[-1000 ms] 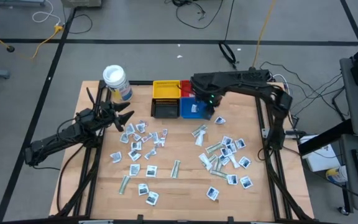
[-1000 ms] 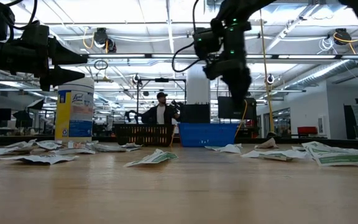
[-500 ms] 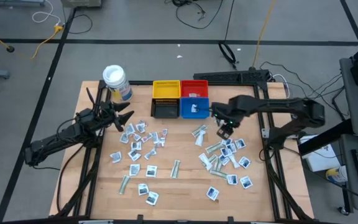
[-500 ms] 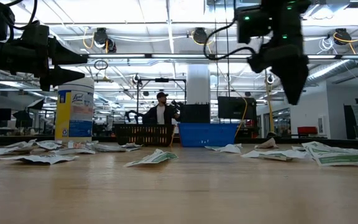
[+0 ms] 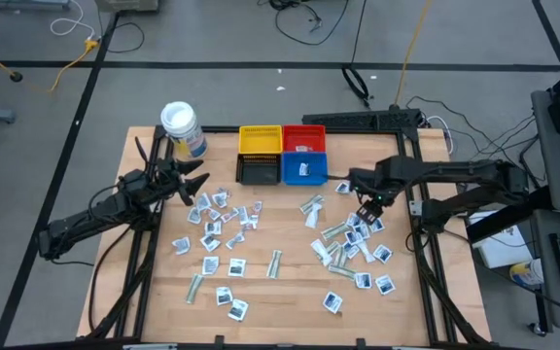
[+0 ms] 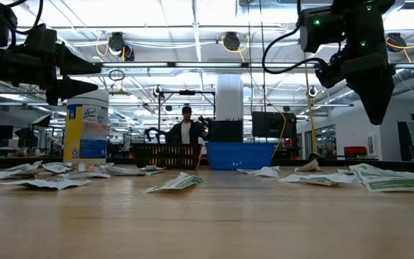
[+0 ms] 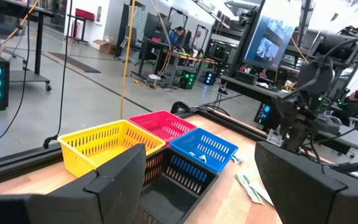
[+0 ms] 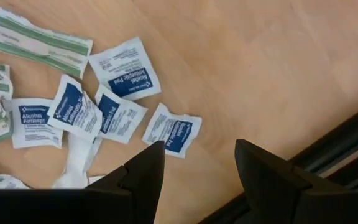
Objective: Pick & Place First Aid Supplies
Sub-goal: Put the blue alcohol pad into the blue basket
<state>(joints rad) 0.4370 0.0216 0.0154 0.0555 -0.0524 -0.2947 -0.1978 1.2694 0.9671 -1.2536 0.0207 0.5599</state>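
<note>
The first aid supplies lie flat on the wooden table in two scattered groups, a left one [image 5: 217, 219] and a right one [image 5: 353, 243]. They are small white packets with blue marks [image 8: 114, 115] and long green-striped strips [image 8: 33, 38]. My right gripper [image 5: 367, 207] hangs open above the far edge of the right group, pointing down, with nothing between its fingers [image 8: 197, 180]. Its fingers stand well above the table in the low view [image 6: 372, 97]. My left gripper [image 5: 197, 185] waits open and level at the table's left, near the left group.
Four small bins stand at the far middle: yellow [image 5: 260, 139], red [image 5: 304, 138], black [image 5: 258, 170] and blue [image 5: 304, 168]. White packets show in the red and blue ones. A white-lidded jar [image 5: 181, 126] stands at the far left. A dark frame rail [image 8: 334, 149] runs along the table's right edge.
My right gripper has swung from over the blue bin toward the table's right and near edges. It now hangs above the right group of packets, having rolled about its own axis on the way. Its fingers stay open.
</note>
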